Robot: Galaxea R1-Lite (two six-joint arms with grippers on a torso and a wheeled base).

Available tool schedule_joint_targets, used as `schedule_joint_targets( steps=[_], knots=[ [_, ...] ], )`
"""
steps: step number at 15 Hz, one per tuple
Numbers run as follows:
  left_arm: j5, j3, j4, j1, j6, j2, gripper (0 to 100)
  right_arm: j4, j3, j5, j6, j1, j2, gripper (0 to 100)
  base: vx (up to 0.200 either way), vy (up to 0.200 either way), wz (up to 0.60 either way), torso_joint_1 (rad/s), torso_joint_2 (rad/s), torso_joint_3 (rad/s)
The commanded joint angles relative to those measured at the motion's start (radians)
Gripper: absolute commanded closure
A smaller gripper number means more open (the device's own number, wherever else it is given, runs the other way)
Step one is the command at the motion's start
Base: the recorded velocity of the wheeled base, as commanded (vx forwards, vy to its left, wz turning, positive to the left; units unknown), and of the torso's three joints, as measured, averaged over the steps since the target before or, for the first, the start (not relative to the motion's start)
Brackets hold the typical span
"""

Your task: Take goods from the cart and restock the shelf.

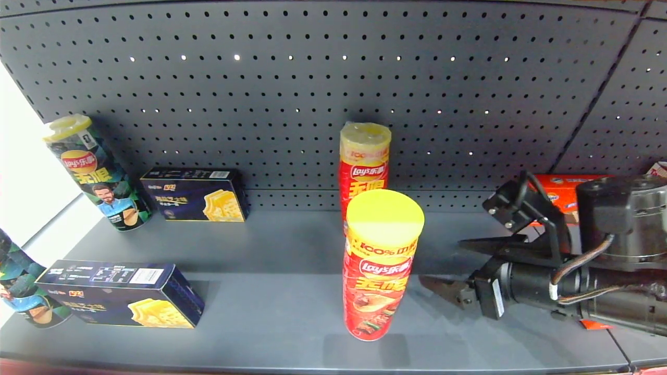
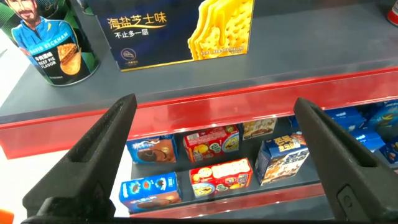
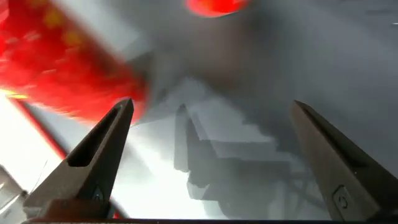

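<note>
A red chips can (image 1: pixel 382 265) with a yellow lid stands upright near the front of the grey shelf (image 1: pixel 260 260). A second red can (image 1: pixel 364 159) stands behind it by the pegboard. My right gripper (image 1: pixel 441 262) is open just right of the front can, apart from it and low over the shelf. In the right wrist view the front can (image 3: pixel 62 68) is blurred beside one finger of the right gripper (image 3: pixel 211 107), with nothing between the fingers. My left gripper (image 2: pixel 214 106) is open and holds nothing, in front of the shelf's red front edge (image 2: pixel 205 102).
Two dark blue cracker boxes (image 1: pixel 195 194) (image 1: pixel 122 294) and two dark chips cans (image 1: pixel 99 172) (image 1: pixel 26 291) stand on the shelf's left. An orange box (image 1: pixel 568 190) sits behind the right arm. A lower shelf (image 2: pixel 211 168) holds several small packs.
</note>
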Motion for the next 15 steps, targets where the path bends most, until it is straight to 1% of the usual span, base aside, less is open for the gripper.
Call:
schedule_joint_targets(
  steps=[1, 4, 5, 6, 7, 8, 11, 13, 15],
  knots=[
    [0.0, 0.0, 0.001, -0.001, 0.0, 0.002, 0, -0.004, 0.015, 0.0, 0.0, -0.134, -0.151, 0, 0.0, 0.0, 0.0, 0.0, 0.0, 0.0],
    [0.0, -0.001, 0.001, -0.001, 0.0, 0.002, 0, 0.002, 0.07, 0.0, -0.002, -0.301, -0.33, 0, 0.0, 0.0, 0.0, 0.0, 0.0, 0.0],
    [0.0, -0.001, 0.002, -0.001, 0.0, 0.002, 0, 0.005, 0.11, -0.002, -0.002, -0.367, -0.409, 0, 0.0, 0.0, 0.0, 0.0, 0.0, 0.0],
    [0.0, -0.001, 0.002, -0.001, 0.0, 0.002, 0, 0.007, 0.124, -0.002, -0.002, -0.388, -0.435, 0, 0.0, 0.0, 0.0, 0.0, 0.0, 0.0],
    [0.0, -0.001, 0.002, -0.001, 0.0, 0.002, 0, 0.027, 0.19, 0.0, -0.002, -0.474, -0.553, 0, 0.0, 0.0, 0.0, 0.0, 0.0, 0.0],
    [0.0, -0.001, 0.002, -0.001, 0.0, 0.002, 0, 0.043, 0.218, 0.0, -0.002, -0.503, -0.603, 0, 0.0, 0.0, 0.0, 0.0, 0.0, 0.0],
    [0.0, -0.001, 0.001, -0.001, 0.0, 0.002, 0, 0.056, 0.316, -0.015, -0.003, -0.523, -0.722, 0, 0.0, 0.0, 0.0, 0.0, 0.0, 0.0],
    [0.0, -0.001, 0.001, -0.001, 0.0, 0.002, 0, 0.056, 0.357, -0.048, -0.003, -0.514, -0.763, 0, 0.0, 0.0, 0.0, 0.0, 0.0, 0.0],
    [0.0, -0.001, 0.001, -0.001, 0.0, 0.002, 0, 0.056, 0.376, -0.051, -0.003, -0.514, -0.784, 0, 0.0, 0.0, 0.0, 0.0, 0.0, 0.0]
  ],
)
